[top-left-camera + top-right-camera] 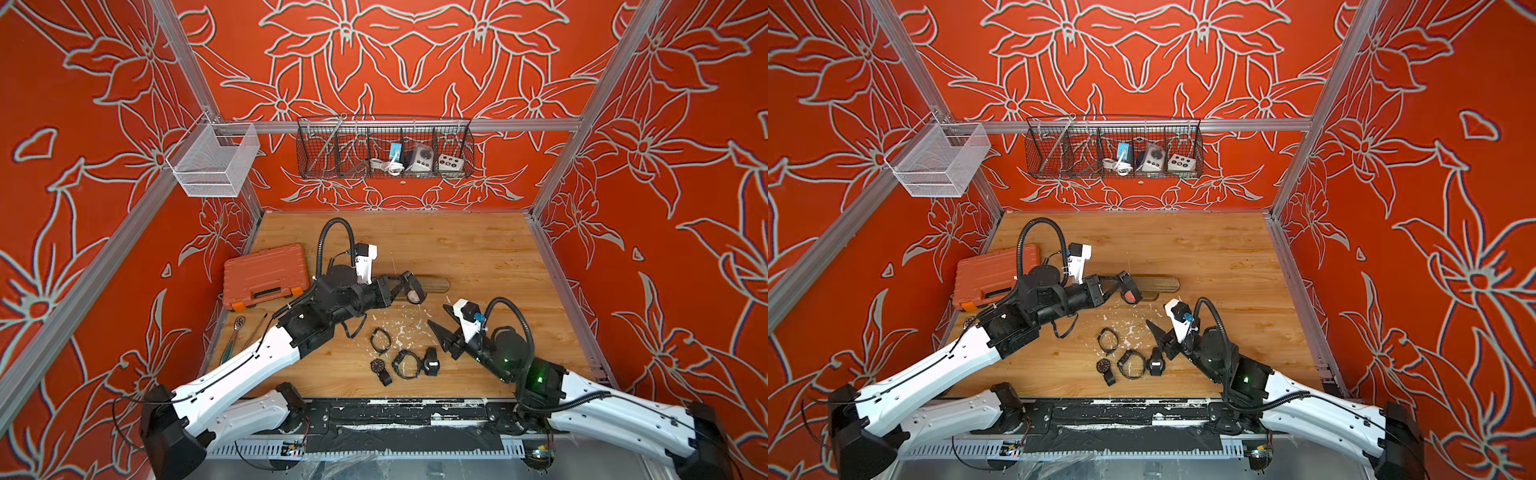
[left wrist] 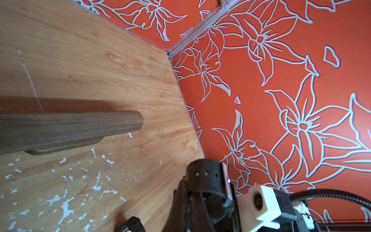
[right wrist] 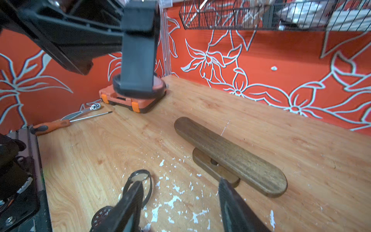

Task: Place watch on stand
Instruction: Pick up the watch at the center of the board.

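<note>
My left gripper (image 1: 400,286) is shut on a black-strapped watch (image 1: 414,289), holding it in the air by the left end of the stand (image 1: 437,285). The stand is a long brown wooden bar on a small base (image 3: 215,169). In the left wrist view the watch's looped strap (image 2: 204,178) sits clear of the bar (image 2: 80,126). In the right wrist view the watch (image 3: 138,80) hangs well above the table. My right gripper (image 1: 439,319) is open and holds nothing, low over the table just in front of the stand's right half (image 3: 230,154).
Several other watches (image 1: 405,363) lie at the front middle of the table, one thin-strapped (image 3: 140,176) by my right fingers. An orange tool case (image 1: 266,276), a ratchet (image 1: 237,328) and a screwdriver (image 3: 60,123) lie at the left. Wire baskets (image 1: 384,151) hang on the back wall.
</note>
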Robot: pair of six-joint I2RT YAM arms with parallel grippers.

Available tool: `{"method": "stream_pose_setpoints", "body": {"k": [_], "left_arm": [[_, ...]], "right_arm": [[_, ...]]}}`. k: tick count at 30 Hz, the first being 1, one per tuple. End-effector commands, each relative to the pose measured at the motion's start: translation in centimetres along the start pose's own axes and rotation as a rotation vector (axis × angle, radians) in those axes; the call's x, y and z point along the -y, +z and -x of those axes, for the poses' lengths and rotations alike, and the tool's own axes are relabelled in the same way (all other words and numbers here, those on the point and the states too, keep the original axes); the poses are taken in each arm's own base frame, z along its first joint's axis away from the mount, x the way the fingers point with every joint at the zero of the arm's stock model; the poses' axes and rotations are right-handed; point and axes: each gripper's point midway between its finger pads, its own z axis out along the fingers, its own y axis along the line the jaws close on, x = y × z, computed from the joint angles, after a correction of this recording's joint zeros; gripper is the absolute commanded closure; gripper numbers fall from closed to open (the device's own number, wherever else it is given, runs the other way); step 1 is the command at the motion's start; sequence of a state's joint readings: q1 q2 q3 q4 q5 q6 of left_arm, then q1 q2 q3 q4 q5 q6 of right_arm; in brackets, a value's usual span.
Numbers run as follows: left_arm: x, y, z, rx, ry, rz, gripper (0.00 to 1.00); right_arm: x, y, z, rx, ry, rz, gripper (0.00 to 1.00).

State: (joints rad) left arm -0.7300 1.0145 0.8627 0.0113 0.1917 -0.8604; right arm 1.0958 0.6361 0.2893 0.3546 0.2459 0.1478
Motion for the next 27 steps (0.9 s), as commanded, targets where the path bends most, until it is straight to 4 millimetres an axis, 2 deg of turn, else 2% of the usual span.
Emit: {"method": "stream_pose_setpoints", "body": {"k": [1,9,17,22,27], "left_arm": [[1.5,-0.4,0.0,-0.008,-0.053,-0.074,1.0],[1.9,0.3,-0.9,-0.049,-0.085,-0.106,1.0],[1.1,0.9,-2.5,-0.089,-0.092,-0.086,1.0],[0.5,1.2,-3.2,-0.103,-0.102,-0.076,1.0],[0.7,1.3,-3.5,-0.112,-0.104,-0.085,1.0]], "right_arm": [[-0.6,-0.2,3.6,0.163,-0.012,0.025,0.44],[-1.9,1.1,5.2,0.189,-0.037,0.07,0.55],[-2.3,0.8,7.1,0.223,-0.025,0.087,0.63],[-2.3,0.9,7.4,0.214,-0.015,0.087,0.69],[-2.5,1.7,6.8,0.172,-0.019,0.087,0.67]]}}
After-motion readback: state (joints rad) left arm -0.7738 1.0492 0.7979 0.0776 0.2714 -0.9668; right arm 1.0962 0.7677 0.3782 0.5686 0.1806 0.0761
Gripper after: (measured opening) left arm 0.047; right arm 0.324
